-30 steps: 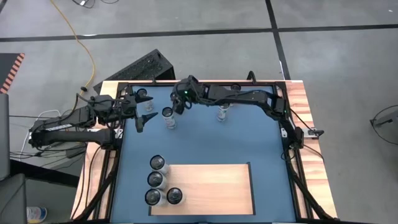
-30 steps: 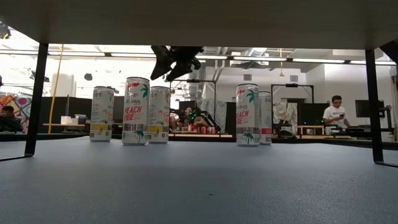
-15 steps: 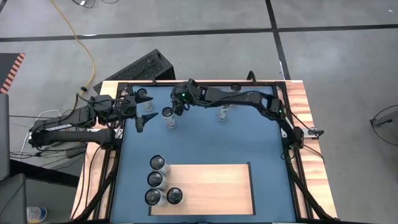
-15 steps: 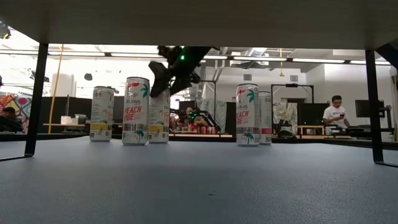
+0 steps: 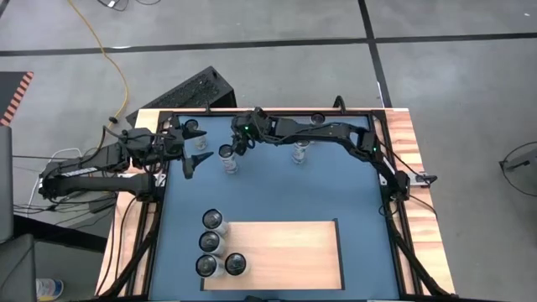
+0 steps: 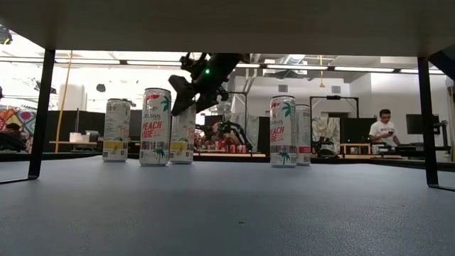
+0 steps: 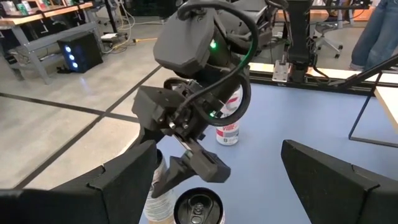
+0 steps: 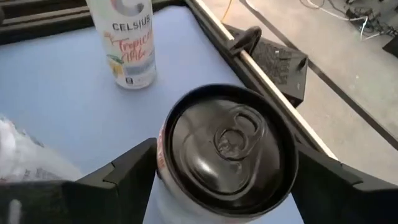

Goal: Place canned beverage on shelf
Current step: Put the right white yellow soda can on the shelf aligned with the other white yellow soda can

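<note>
the right gripper is held open just above an upright can, its fingers flanking the top without touching. the can, white with a dark lid, is stood on the blue surface, well apart from the shelf. the left gripper is parked open beside this can.

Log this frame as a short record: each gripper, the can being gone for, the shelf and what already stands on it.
right gripper: open, fingers either side of the top of a can, not closed on it
left gripper: open, empty, waiting at the table's left edge
shelf: wood panel near the front edge
cans on shelf: four, clustered at its left end
other loose cans: upright on the blue surface
</note>
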You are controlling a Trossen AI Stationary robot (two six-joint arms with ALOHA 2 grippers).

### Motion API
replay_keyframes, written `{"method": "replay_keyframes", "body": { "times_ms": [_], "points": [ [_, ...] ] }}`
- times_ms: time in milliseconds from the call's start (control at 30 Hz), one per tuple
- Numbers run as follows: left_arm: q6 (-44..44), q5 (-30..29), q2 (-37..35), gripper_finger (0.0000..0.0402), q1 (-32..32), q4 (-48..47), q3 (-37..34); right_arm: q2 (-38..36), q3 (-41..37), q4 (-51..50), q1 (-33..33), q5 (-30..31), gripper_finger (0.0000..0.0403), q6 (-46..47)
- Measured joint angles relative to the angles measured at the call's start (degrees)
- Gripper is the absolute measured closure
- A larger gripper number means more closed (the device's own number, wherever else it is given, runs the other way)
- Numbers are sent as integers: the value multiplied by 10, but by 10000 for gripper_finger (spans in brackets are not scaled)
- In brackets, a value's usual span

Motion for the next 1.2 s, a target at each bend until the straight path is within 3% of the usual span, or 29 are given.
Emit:
{"method": "replay_keyframes", "body": {
  "times_ms": [267,533,700,1200],
  "points": [
    [-5,0,0,68,0,0,0,-1,0,-10,4,12,186,35],
    [-14,0,0,68,0,0,0,-1,1,-18,10,20,188,54],
    [-17,0,0,68,0,0,0,-24,0,-62,21,60,188,59],
    [-43,12,0,68,0,8,0,-178,0,-234,78,200,188,127]
  ]
}}
